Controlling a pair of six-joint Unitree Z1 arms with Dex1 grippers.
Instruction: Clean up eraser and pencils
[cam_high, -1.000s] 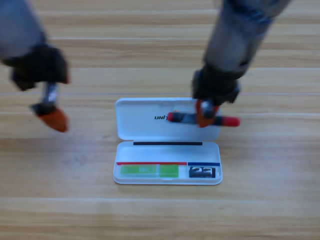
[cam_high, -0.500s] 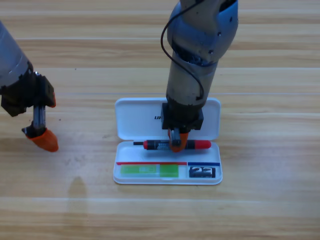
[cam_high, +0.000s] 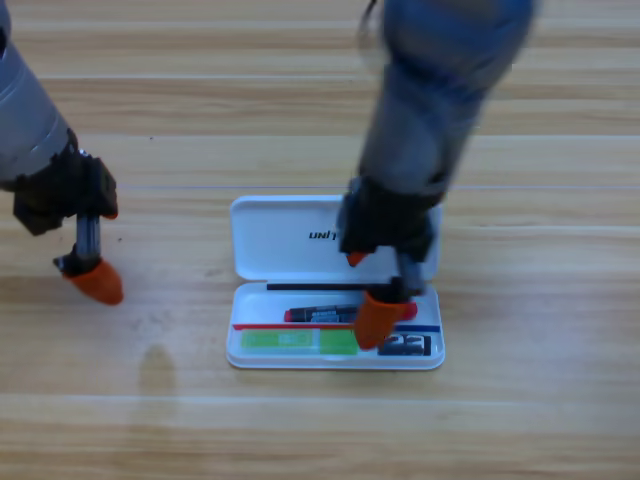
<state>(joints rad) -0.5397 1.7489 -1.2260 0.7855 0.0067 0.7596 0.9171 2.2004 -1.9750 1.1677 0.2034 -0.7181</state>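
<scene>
Wooden table (cam_high: 520, 420) underneath, pale planks running side to side, with an open white case (cam_high: 280, 240) at the middle, lid lying back toward twelve o'clock.

Half a second ago: black-and-red pencil pinched crosswise in the right gripper, level with the hinge. Now: black-and-red pencil (cam_high: 325, 315) lying flat in the tray, lengthwise, just above the green pencil (cam_high: 298, 342). Right gripper (cam_high: 378, 300) over the pencil's three o'clock end, one orange jaw low by the tray's front, the other higher by the lid. Jaws look spread, pencil apparently let go, though the lower jaw hides that end, so a light touch cannot be ruled out.

Eraser (cam_high: 408, 345) sits in the tray's five o'clock corner, partly covered by the lower jaw. Green pencil fills the tray's front row toward seven o'clock.

Left gripper (cam_high: 92, 278) hangs out at nine o'clock, well apart from the case, above bare wood; cannot tell open or shut.

Meaning for the job: all three things appear packed away. Likely remaining: lifting the right arm clear, perhaps folding the lid down.
</scene>
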